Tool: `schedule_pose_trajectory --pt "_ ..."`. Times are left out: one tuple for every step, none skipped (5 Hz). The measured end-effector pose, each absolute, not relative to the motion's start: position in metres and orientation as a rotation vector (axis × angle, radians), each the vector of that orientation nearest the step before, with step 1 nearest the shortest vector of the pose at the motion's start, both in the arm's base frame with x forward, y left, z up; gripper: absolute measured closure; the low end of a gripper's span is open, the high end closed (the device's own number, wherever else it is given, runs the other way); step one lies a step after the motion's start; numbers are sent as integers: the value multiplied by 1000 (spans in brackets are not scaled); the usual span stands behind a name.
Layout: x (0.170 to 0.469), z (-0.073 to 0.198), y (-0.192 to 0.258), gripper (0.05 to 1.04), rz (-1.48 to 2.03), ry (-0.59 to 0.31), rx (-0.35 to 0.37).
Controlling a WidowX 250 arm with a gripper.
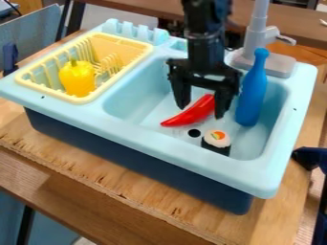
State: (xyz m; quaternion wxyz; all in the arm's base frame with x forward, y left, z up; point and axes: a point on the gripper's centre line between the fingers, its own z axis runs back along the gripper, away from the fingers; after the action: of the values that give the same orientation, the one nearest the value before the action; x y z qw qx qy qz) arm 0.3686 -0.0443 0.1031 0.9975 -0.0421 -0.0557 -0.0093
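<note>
One red chili pepper [191, 114] lies in the basin of the light-blue toy sink [172, 155], slanting from near left to far right. The black gripper [202, 105] hangs over it, its two fingers wide apart, one at the left and one at the right; whether either touches the pepper cannot be told. One blue bottle [250, 95] is just right of the gripper, and one sushi roll [217, 140] sits nearer, right of the single dark drain hole [194, 133]. At the left, one yellow bell pepper [77, 80] is in the one yellow rack [83, 99]. One grey faucet [256, 36] stands at the far right.
</note>
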Motion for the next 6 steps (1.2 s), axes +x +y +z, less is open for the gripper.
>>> schedule_pose_trajectory --pt "380 98 -46 84 -25 -72 -44" --pt "384 91 -42 83 28 -29 -1" --pt "383 89 -40 83 33 -14 4" --pt "379 78 -34 127 35 39 19" --pt "381 73 -33 417 24 18 -13" --pt "376 72 -28 612 -3 -3 -19"
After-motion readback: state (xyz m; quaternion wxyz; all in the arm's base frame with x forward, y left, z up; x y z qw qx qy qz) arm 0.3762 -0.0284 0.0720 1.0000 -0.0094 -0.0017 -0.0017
